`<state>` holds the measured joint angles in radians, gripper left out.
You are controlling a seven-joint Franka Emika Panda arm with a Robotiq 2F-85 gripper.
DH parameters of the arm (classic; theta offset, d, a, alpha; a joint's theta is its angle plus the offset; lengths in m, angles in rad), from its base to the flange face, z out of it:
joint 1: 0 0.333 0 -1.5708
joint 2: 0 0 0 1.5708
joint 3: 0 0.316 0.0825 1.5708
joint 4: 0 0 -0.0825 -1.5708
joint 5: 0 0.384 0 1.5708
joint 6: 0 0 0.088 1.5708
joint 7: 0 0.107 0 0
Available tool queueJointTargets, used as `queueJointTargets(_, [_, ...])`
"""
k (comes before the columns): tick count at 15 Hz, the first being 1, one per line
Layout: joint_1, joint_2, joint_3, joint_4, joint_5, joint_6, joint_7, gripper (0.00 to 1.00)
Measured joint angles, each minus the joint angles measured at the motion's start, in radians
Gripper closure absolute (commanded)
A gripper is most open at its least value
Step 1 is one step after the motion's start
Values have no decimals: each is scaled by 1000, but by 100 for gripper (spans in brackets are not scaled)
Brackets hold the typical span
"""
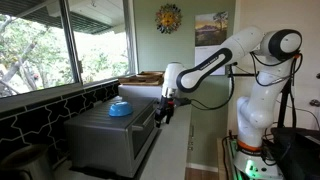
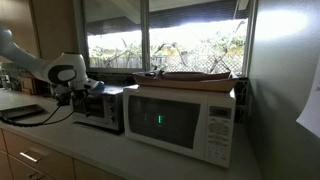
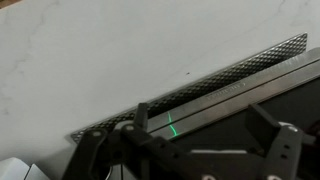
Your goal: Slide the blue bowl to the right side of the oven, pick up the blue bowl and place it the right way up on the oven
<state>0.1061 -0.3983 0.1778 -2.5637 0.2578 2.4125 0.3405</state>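
The blue bowl (image 1: 119, 108) sits on the ribbed flat top of the grey steel oven (image 1: 110, 140), towards its front. It looks dome-shaped, as if upside down. My gripper (image 1: 165, 110) hangs just off the oven's front top edge, apart from the bowl. In the wrist view the gripper (image 3: 200, 135) has its fingers spread wide with nothing between them, over a metal edge of the oven (image 3: 230, 80). The bowl is out of the wrist view. In an exterior view the oven (image 2: 98, 110) stands to the left of a microwave, with the gripper (image 2: 73, 96) beside it.
A white microwave (image 2: 180, 122) stands next to the oven, with a flat wooden tray (image 2: 190, 76) on top. Windows (image 1: 50, 40) run behind the oven. The white counter (image 3: 90, 60) lies below the gripper. Dark cables (image 2: 25, 113) hang from my arm.
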Motion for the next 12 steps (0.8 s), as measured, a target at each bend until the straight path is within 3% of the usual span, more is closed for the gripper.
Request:
queueJointTargets(6, [5,-4,-6,1,1,-1,-21,0])
queueJointTargets(12, [68,-82,-73,58,28,-144,-247,0])
